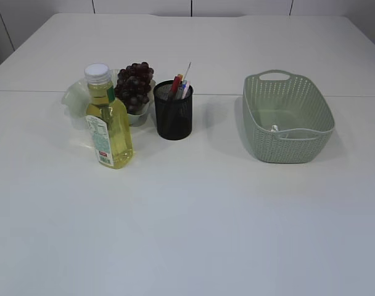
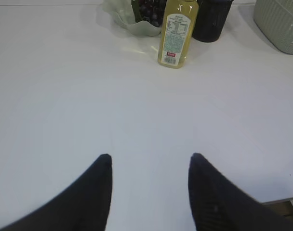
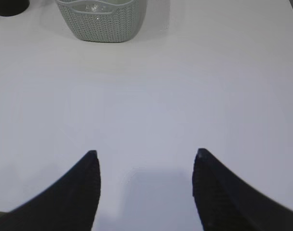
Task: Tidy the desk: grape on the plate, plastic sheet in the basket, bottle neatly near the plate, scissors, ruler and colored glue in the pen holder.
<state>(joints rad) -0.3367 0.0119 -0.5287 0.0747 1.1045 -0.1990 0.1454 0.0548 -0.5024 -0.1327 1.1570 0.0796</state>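
A dark grape (image 1: 135, 86) bunch lies on the pale leaf-shaped plate (image 1: 73, 102) at the back left. The yellow bottle (image 1: 108, 123) with a white cap stands upright just in front of the plate. Beside them the black mesh pen holder (image 1: 173, 114) holds red and blue pieces and a thin pale strip; I cannot tell scissors, ruler and colored glue apart. A clear crumpled plastic sheet (image 1: 275, 128) lies in the green basket (image 1: 286, 145). My left gripper (image 2: 151, 156) is open over bare table, well short of the bottle (image 2: 178, 33). My right gripper (image 3: 146, 152) is open and holds nothing, short of the basket (image 3: 103, 24).
Neither arm shows in the exterior view. The white table (image 1: 193, 228) stretches wide in front of the objects. Its front edge shows at the lower right of the left wrist view.
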